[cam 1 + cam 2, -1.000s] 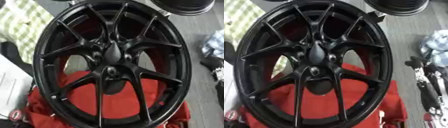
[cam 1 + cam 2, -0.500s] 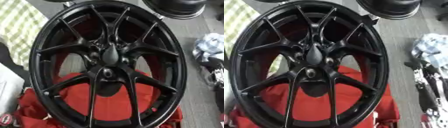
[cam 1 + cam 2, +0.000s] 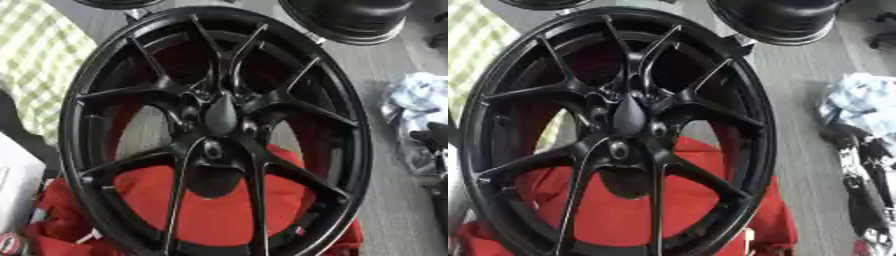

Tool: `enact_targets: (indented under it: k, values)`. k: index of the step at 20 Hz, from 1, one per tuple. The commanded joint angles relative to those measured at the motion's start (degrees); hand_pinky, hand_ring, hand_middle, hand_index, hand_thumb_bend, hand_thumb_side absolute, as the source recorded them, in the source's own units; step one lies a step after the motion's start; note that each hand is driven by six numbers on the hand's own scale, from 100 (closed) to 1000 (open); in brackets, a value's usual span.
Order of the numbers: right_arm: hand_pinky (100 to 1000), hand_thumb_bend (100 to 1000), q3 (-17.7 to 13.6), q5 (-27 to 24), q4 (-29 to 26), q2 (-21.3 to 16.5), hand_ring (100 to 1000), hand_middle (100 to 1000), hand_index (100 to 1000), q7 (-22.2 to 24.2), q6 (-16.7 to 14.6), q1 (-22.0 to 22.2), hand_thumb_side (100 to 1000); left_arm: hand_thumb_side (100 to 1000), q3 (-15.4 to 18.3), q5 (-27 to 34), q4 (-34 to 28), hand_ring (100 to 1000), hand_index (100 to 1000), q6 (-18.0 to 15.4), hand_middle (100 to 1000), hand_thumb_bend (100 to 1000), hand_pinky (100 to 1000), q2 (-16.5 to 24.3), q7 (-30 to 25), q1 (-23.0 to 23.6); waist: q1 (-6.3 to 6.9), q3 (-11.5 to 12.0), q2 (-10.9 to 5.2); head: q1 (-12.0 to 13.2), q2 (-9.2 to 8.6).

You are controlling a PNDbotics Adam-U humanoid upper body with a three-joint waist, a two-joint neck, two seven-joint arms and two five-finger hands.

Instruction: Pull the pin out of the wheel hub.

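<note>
Wheel hub (image 3: 220, 116): centre of black wheel, lying over red cloth (image 3: 214, 212).
Pin: dark cone rising from hub.
Right hand (image 3: 866, 187): idle at right edge; finger state indiscernible.
Left hand: unseen.
Advice: grasp cone, pull along its axis.

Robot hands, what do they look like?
Only the right hand shows, at the right edge of the right eye view. It is black and slim, with silver strips and joints. No cables or markings can be made out. The left hand is out of sight.
</note>
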Motion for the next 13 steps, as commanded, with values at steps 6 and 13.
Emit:
enact_targets:
  k: [6,13]
  values:
    - [970,100,0.0,-1.69,-1.09,-0.9,778,619,738,0.55,-1.49,-0.34,537,727,-2.3,7.61,-9.66,662,763,-7.34,589,100,555,-8.79,7.64,-1.96,-0.22,-0.82,-1.33,1.01,-0.71]
    - [971,100,0.08,-2.4,-1.09,-1.21,779,620,738,1.08,-2.7,-0.93,535,741,-5.62,14.15,-9.89,660,763,-12.28,587,100,553,-17.46,14.18,-0.48,-0.51,-1.46,-0.91,1.5,-1.3]
